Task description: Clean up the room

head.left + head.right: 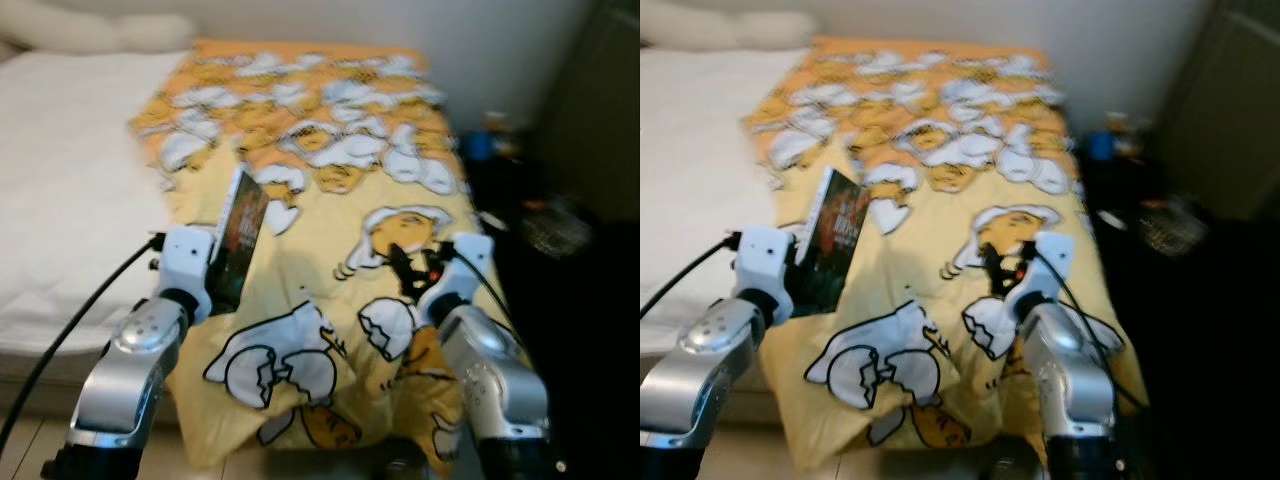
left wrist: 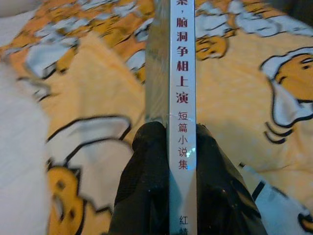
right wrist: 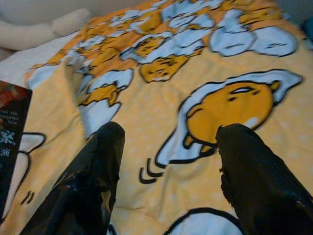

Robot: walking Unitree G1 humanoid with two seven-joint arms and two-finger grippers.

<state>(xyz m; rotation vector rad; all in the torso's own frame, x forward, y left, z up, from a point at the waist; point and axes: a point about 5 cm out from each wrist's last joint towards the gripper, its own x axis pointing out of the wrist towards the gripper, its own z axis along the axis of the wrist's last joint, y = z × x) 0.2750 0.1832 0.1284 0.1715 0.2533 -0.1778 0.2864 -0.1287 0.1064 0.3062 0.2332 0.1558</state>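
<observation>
Left gripper (image 2: 182, 161) clamped on dark book (image 1: 240, 232) held upright over yellow egg-print blanket (image 1: 330, 200), right gripper (image 3: 168, 142) spread wide above blanket, head views blurred, book cover unreadable, white bed (image 1: 70, 180) at left.

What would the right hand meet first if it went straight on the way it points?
Most likely the yellow blanket on the bed: the right hand is open and aimed low across it, with nothing between. How far off is unclear.
</observation>
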